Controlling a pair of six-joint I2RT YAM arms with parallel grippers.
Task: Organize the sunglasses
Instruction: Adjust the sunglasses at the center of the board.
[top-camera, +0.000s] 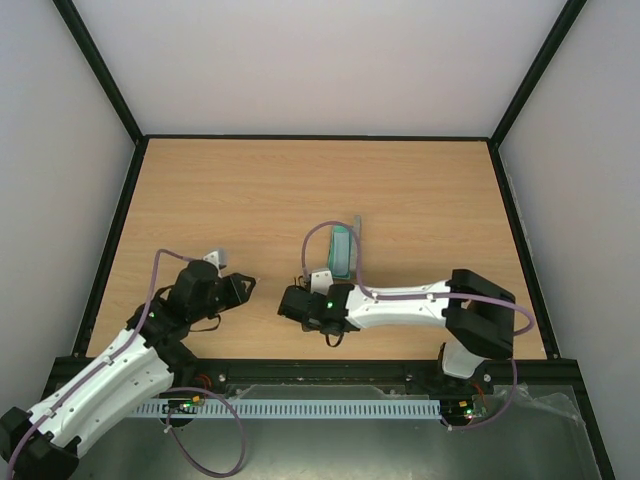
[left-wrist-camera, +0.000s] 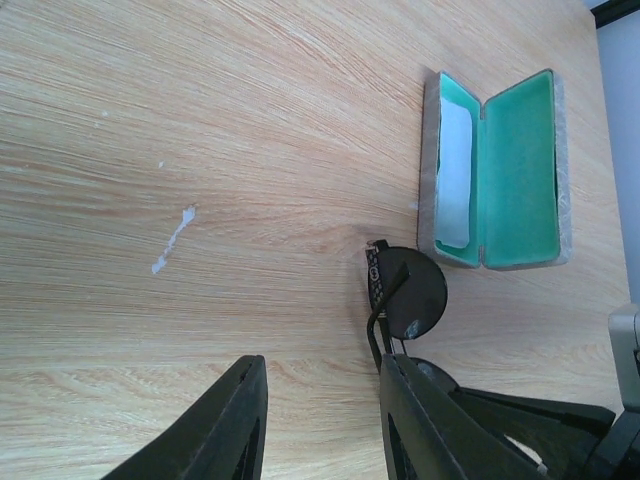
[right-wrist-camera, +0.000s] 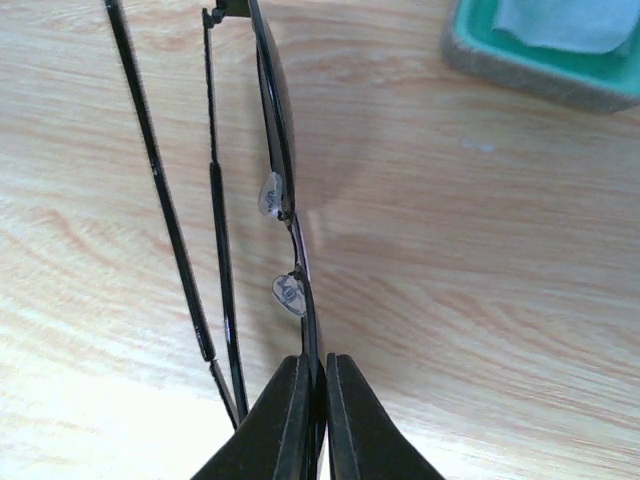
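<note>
The light wooden desk has black rails along its edges. Bare wood lies open toward the far edge and both far corners, while everything sits crowded close to the near edge. Left of the middle there, the left gripper hovers with its jaws apart and only desk between them. Just beside it, about mid-edge, the right gripper is clenched on the slim black wire-framed sunglasses, pinching the front frame edge-on with the arms folded. Just beyond them, near the desk's centre, an open grey oblong case with green lining blocks the way farther back. A light blue cloth lies in one half of it.
</note>
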